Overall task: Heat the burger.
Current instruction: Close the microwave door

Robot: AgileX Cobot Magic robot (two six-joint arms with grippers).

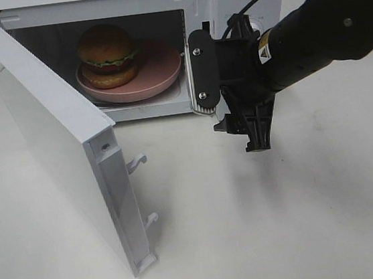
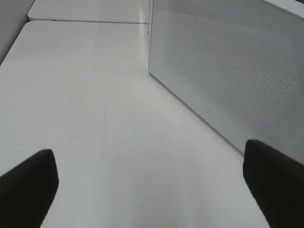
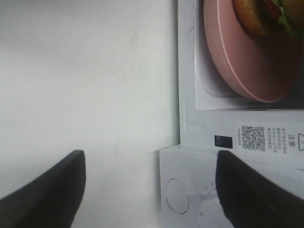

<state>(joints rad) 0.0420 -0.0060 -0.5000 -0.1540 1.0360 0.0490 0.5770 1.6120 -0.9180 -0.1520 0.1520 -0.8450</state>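
The burger [image 1: 106,51], with a golden bun and a lettuce frill, sits on a round pink plate [image 1: 159,75] inside the open white microwave [image 1: 245,1]. My right gripper [image 1: 240,137] hangs open and empty in front of the microwave's right side, fingers pointing toward its front. In the right wrist view the gripper [image 3: 152,194] is open, with the plate [image 3: 247,61] and part of the burger [image 3: 266,14] beyond it. My left gripper [image 2: 152,190] is open and empty above the table, beside the door's outer face [image 2: 228,71]. It is out of the exterior view.
The microwave door [image 1: 44,129] stands swung wide open to the left, with two latch hooks [image 1: 137,162] on its edge. A white table [image 1: 264,225] spreads in front. A QR sticker [image 3: 254,137] sits on the microwave's front frame.
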